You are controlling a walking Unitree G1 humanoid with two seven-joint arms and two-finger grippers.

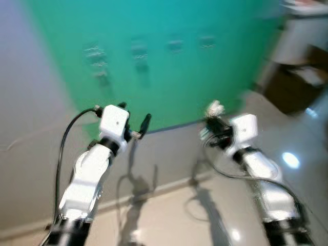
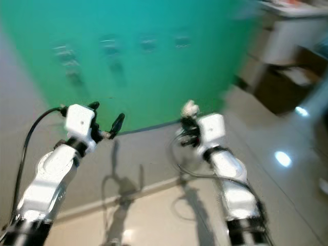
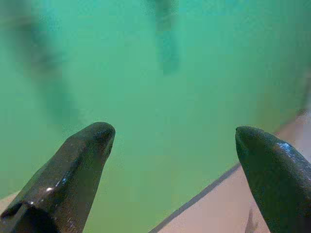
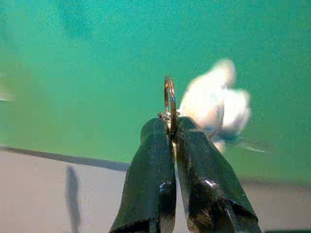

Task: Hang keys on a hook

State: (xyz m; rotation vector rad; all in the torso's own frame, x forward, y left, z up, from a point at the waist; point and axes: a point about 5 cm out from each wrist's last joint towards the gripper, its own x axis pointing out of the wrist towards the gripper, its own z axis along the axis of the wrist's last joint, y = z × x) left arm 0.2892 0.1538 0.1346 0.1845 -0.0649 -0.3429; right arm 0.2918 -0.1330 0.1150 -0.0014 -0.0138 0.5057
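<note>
Green wall [image 1: 169,77] ahead carries a blurred row of hooks [image 1: 138,51], with open floor [image 1: 169,205] below. Right pincer [image 4: 171,127] pinches the key ring [image 4: 169,99] with its white charm [image 4: 214,104]; left pincer [image 3: 170,136] gapes wide, holding nothing, both short of the wall.

Both arms are silver-white with smooth rounded shells and boxy white wrist blocks; black collars at the near ends; a black cable loops off the left arm [image 1: 84,174], thinner dark cables hang off the right arm [image 1: 264,177]; fingers [image 3: 73,177] are glossy black with tapered, rounded tips.
</note>
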